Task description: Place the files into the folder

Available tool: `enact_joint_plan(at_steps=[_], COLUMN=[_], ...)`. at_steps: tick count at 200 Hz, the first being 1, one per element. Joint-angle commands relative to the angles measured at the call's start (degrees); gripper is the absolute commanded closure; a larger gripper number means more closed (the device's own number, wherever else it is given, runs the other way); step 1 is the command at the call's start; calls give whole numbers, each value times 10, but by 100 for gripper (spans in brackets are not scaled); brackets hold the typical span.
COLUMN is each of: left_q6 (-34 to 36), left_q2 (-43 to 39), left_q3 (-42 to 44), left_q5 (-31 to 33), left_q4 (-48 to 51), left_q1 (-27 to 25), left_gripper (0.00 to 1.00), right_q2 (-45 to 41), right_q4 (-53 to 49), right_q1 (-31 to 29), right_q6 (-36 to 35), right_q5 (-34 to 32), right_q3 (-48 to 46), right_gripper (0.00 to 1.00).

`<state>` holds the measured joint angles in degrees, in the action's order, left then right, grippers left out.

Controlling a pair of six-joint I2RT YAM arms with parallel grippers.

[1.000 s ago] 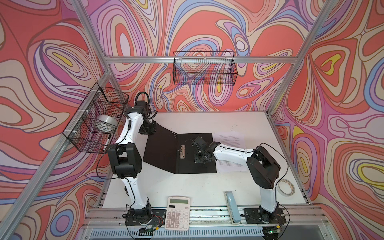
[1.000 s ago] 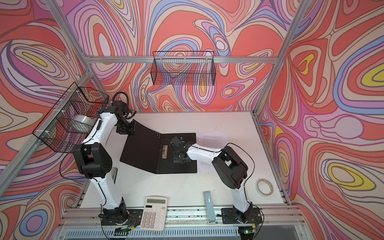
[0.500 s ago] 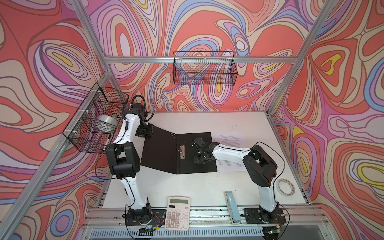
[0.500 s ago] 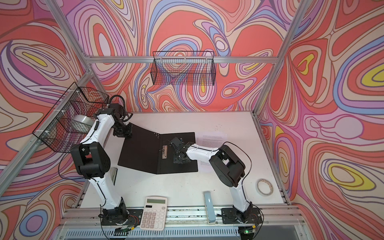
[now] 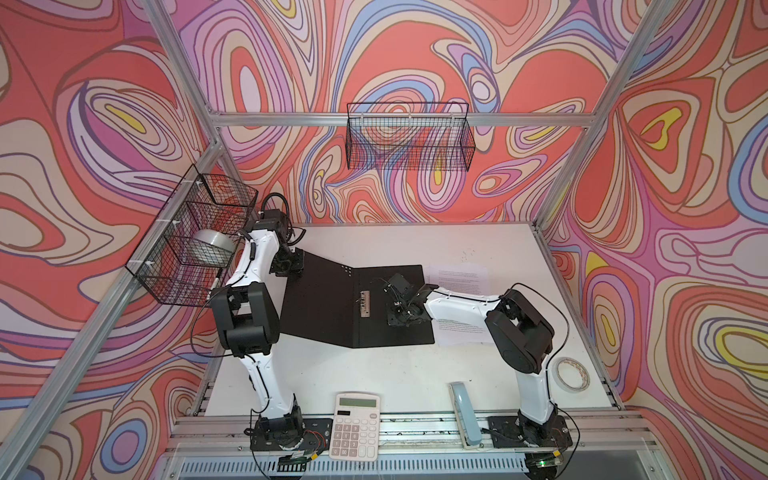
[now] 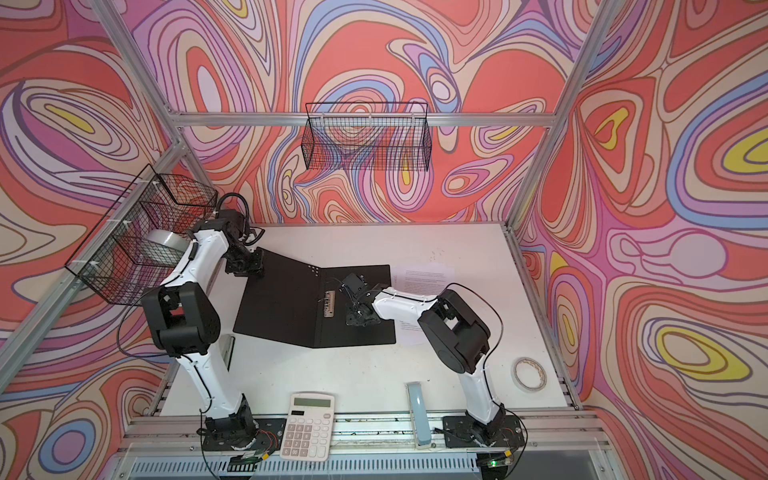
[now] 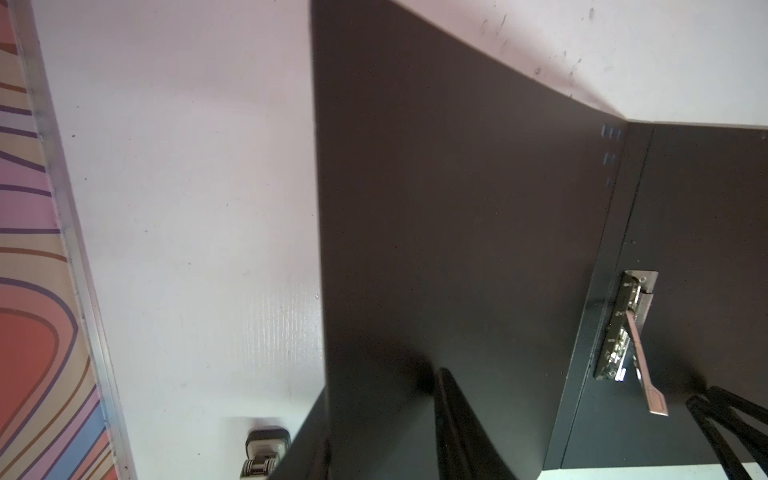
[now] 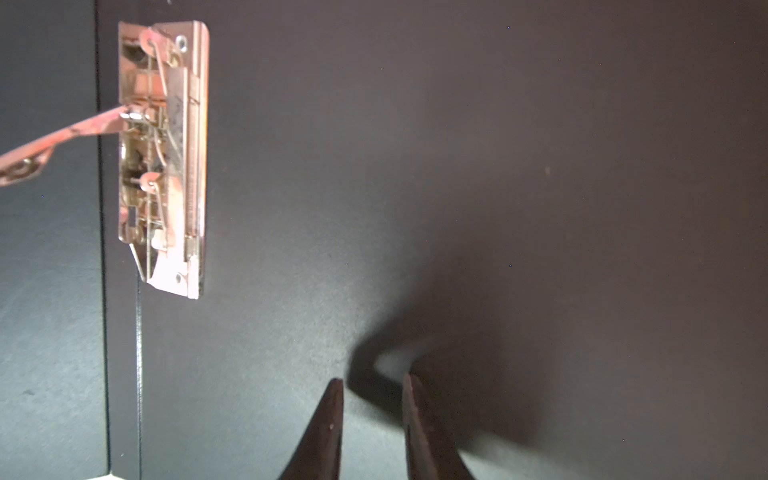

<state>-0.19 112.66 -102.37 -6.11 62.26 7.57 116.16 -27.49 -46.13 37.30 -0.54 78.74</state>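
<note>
Folder [image 5: 332,299] lies open on the white tabletop [image 5: 374,374], black inside facing up. Its right cover is flat and its left cover is tilted up off the surface. The metal spine clip [image 5: 365,303] sits just right of the fold, and its lever stands raised in the left wrist view [image 7: 640,357].

Left gripper [image 5: 291,266] is at the far left corner of the raised cover. One finger [image 7: 457,415] lies over the cover's inner face and the other is hidden behind the cover's edge. Can't tell whether it clamps the cover or is loose around it.

Right gripper [image 5: 403,318] points down at the flat right cover, near the clip. Its fingers show a narrow gap with nothing between them [image 8: 372,382], tips at or just above the black surface.

Files [image 5: 457,276], white printed sheets, lie flat on the tabletop just beside the folder's right edge, outside it, partly covered by the right arm.

Along the near edge of the tabletop are a white calculator [image 5: 356,426], a pale blue stapler [image 5: 465,415] and a tape roll [image 5: 571,374], all well apart from the folder.
</note>
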Motion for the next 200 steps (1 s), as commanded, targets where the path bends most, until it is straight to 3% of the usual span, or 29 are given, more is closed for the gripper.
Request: enact_joint_plan(at_steps=[1, 46, 75, 146, 200], left_q6=[7, 8, 11, 18, 32], left_q2=[19, 28, 26, 13, 14], left_q3=[4, 4, 5, -14, -27], left_q5=[0, 7, 13, 23, 23], left_q4=[-3, -10, -16, -17, -10], left_q1=[3, 9, 11, 12, 12], left_gripper=[64, 61, 44, 33, 31], right_q2=[18, 22, 24, 32, 34], right_q4=[-1, -2, -3, -8, -5], right_q1=[3, 3, 3, 4, 4], right_q6=[-4, -6, -6, -10, -11], right_q5=[5, 7, 7, 8, 12], right_q3=[4, 10, 14, 34, 42], right_gripper=[73, 74, 74, 73, 74])
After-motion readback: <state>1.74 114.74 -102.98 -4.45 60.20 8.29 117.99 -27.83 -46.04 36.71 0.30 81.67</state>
